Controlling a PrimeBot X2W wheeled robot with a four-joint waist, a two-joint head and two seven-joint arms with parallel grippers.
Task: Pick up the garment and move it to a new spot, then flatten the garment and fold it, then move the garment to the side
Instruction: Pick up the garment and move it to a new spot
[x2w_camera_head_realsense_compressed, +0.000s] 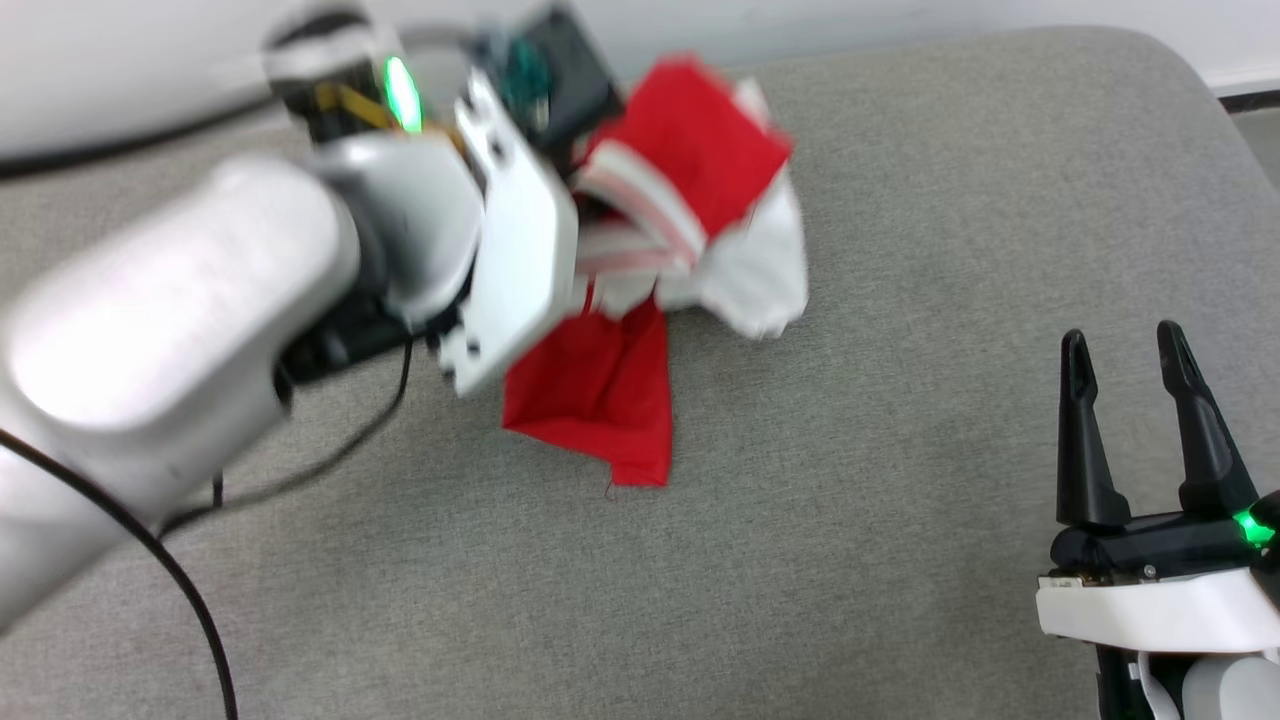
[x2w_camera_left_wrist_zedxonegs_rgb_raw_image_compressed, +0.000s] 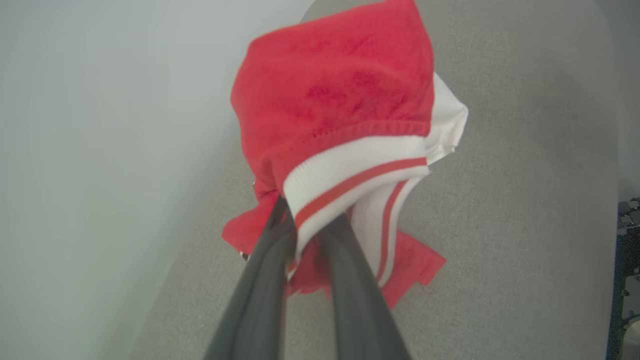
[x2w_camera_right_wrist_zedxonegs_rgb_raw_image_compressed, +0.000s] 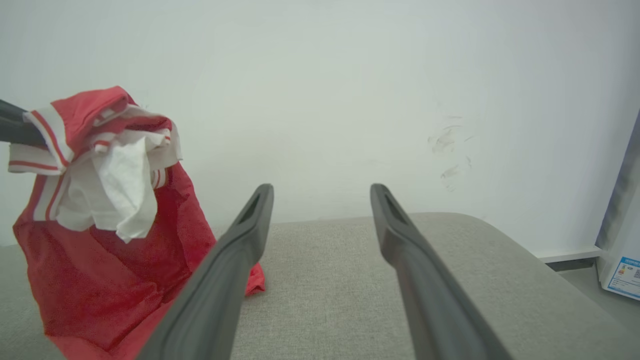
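Left gripper (x2w_camera_left_wrist_zedxonegs_rgb_raw_image_compressed: 309, 222) clamped on striped trim of limp red-and-white jersey shirt (x2w_camera_head_realsense_compressed: 690, 160), bundle hanging over grey fabric cushion (x2w_camera_head_realsense_compressed: 900, 480), tail seemingly brushing it. Light, floppy, bunches; better grips likely shoulders, hem corners. Right gripper (x2w_camera_head_realsense_compressed: 1122, 345) wide, empty.

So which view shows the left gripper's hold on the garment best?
The left wrist view: the left gripper pinches the garment at its striped trim, close and sharp. The head view blurs the garment, with the left arm covering the grip. The right wrist view shows it hanging bunched, from the side.
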